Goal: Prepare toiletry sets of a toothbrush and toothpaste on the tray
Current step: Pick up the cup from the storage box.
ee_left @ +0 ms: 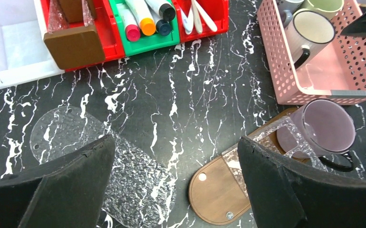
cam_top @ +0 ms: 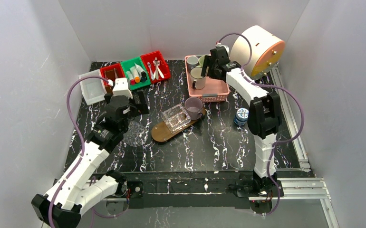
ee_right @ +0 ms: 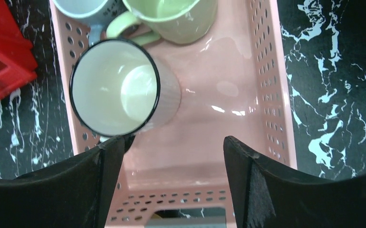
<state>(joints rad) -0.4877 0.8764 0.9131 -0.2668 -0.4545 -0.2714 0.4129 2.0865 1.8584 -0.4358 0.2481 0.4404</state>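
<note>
The dark-brown tray (cam_top: pixel 161 133) lies mid-table with a purple mug (cam_top: pixel 194 108) and a clear textured plastic holder (cam_top: pixel 175 118) on it. Its rounded bare end (ee_left: pixel 219 194) shows in the left wrist view, just left of the right fingertip of my open, empty left gripper (ee_left: pixel 176 185). White toothbrushes (ee_left: pixel 197 14) lie in a red bin and coloured-cap tubes (ee_left: pixel 143 21) in a green one. My right gripper (ee_right: pixel 174 156) hangs open over the pink basket (ee_right: pixel 219 95). Its left fingertip sits at the rim of a white mug (ee_right: pixel 119 90), with nothing between the fingers.
A green mug (ee_right: pixel 181 16) and a grey one share the basket. A brown block (ee_left: pixel 74 45) stands in the left red bin beside a white bin (ee_left: pixel 10 42). A clear textured oblong board lies under the left gripper. A blue cap (cam_top: pixel 241 115) and a white drum (cam_top: pixel 257 50) sit right.
</note>
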